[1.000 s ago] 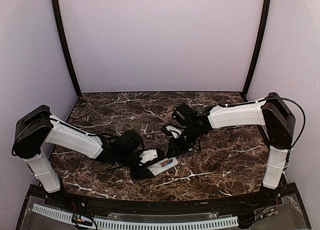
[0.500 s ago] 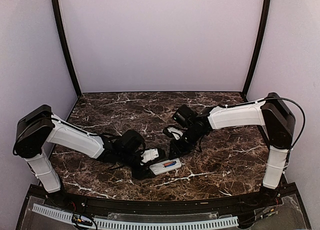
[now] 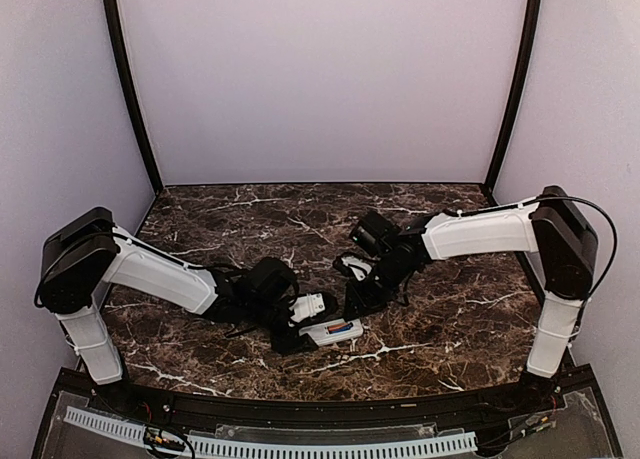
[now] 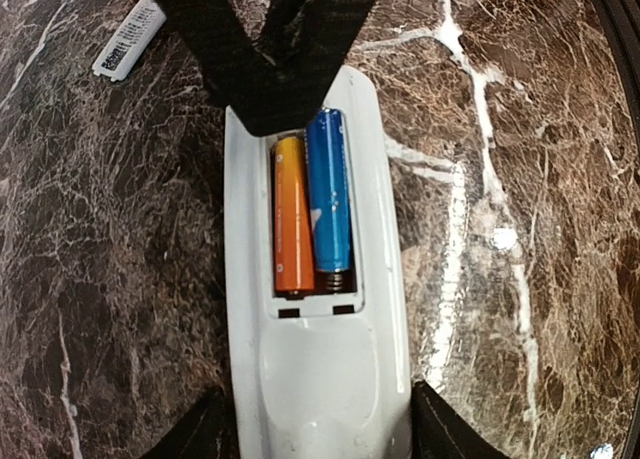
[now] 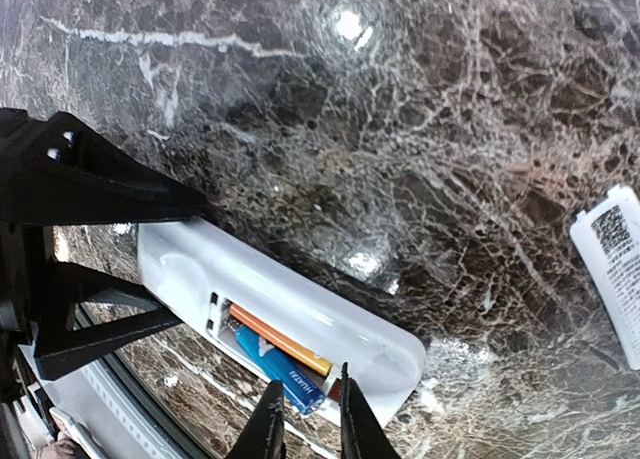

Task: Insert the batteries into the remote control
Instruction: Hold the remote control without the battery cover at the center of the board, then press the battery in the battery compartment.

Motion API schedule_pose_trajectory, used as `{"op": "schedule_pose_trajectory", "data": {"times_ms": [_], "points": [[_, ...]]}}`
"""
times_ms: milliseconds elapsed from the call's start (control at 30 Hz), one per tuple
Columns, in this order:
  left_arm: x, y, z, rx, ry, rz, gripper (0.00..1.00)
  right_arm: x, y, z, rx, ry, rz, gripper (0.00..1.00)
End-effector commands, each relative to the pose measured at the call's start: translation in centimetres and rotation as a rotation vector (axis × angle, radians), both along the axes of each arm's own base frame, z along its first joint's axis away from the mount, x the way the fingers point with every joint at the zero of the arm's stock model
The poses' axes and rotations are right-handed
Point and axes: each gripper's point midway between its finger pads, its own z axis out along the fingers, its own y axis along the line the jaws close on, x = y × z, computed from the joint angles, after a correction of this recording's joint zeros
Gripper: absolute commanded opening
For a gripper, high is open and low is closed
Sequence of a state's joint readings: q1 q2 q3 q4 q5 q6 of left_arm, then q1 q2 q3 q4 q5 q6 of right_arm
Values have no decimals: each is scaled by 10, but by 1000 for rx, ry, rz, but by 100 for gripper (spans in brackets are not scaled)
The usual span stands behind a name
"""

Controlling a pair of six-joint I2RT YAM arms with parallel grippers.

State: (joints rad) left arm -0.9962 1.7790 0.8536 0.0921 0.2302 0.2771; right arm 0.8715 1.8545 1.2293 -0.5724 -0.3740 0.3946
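The white remote control [image 4: 320, 369] lies back-up near the table's front. Its battery compartment stands open. My left gripper [image 4: 320, 431] is shut on the remote's near end, one finger against each long side. The orange battery [image 4: 292, 219] lies flat in the compartment. Beside it the blue battery [image 4: 328, 189] sits with its far end slightly raised. My right gripper [image 5: 307, 404] comes down at that far end, its narrow jaws partly open at the blue battery's tip [image 5: 300, 391]. From above, both grippers meet over the remote [image 3: 332, 331].
The small flat white cover piece [image 5: 610, 269] with a printed label lies on the marble beyond the remote, also seen in the left wrist view as the cover [image 4: 130, 39]. The table's black front rim [image 3: 300, 404] runs close in front of the remote.
The remote and my left gripper have shifted slightly right and the remote has turned flatter across the table. My right gripper has followed, staying at the compartment's far end.
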Motion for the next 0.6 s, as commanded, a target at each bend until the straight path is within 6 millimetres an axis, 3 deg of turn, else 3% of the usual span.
{"op": "schedule_pose_trajectory", "data": {"times_ms": [0, 367, 567], "points": [[-18, 21, -28, 113, 75, -3, 58, -7, -4, -1, 7, 28, -24, 17], [-19, 21, -28, 111, 77, -10, 40, -7, -5, 1, -4, 35, -27, 9], [-20, 20, -27, 107, 77, -17, 22, -10, -4, 12, 15, 42, -36, 18]]}}
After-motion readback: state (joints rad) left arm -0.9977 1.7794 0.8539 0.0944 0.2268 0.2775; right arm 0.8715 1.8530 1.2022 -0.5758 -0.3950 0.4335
